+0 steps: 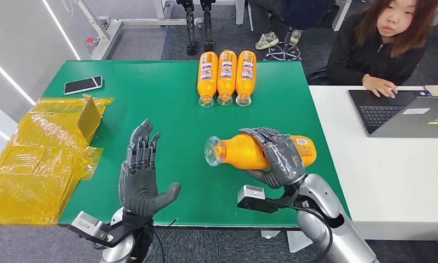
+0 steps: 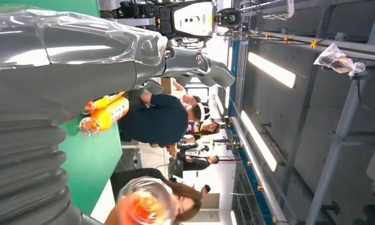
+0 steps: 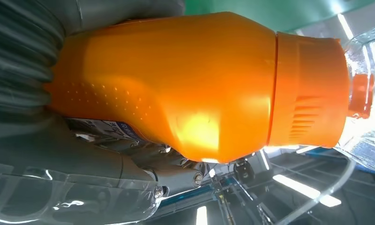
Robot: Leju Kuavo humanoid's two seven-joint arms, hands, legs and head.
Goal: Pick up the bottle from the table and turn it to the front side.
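The orange bottle [image 1: 244,152] lies on its side in the right hand [image 1: 279,158], whose fingers wrap over its middle, the clear cap end pointing toward the left hand [image 1: 140,178] and the body held over the green table [image 1: 167,104] near its right edge. The left hand is raised beside it, palm up, fingers spread and holding nothing. Three more bottles [image 1: 226,76] lie side by side at the far edge, with yellow wrapping [image 1: 41,159] and a phone [image 1: 83,85] at the left, and a person [image 1: 389,44] sits at a laptop [image 1: 403,112] on the white table alongside.

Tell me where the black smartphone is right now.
In the head view, the black smartphone lies on the green table's far left corner, beyond the crumpled yellow plastic bags.
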